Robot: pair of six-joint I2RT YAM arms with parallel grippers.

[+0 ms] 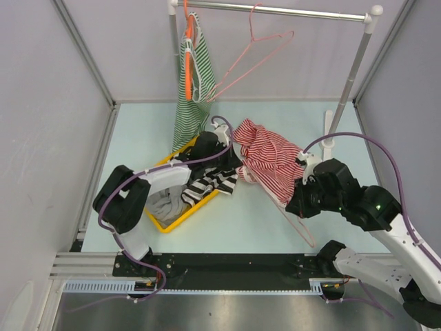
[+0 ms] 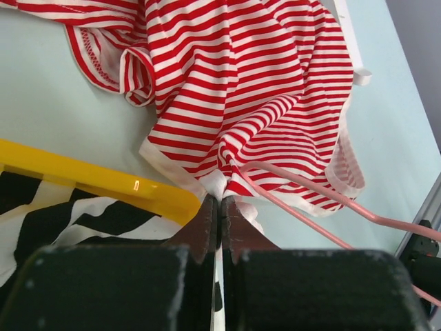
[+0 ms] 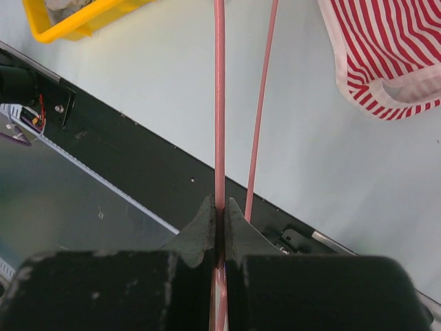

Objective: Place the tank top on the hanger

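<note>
The red-and-white striped tank top point(image 1: 267, 155) lies bunched on the table's middle, under one end of the thin pink wire hanger point(image 1: 303, 231), which lies slanting toward the near right. My left gripper point(image 1: 231, 148) is shut on the tank top's pale hem; in the left wrist view the fingertips point(image 2: 220, 201) pinch the trim, with the tank top point(image 2: 241, 76) spread ahead and the hanger wire point(image 2: 310, 189) running over it. My right gripper point(image 1: 295, 201) is shut on the hanger; in the right wrist view it point(image 3: 220, 207) clamps the wire point(image 3: 219, 103), with the tank top's edge point(image 3: 386, 48) at upper right.
A yellow basket point(image 1: 172, 222) by the left arm holds a black-and-white striped garment point(image 1: 215, 182). A rack bar point(image 1: 275, 10) at the back carries a green striped top point(image 1: 189, 103) on an orange hanger and a second pink hanger point(image 1: 258, 58). The rack post point(image 1: 348, 83) stands back right.
</note>
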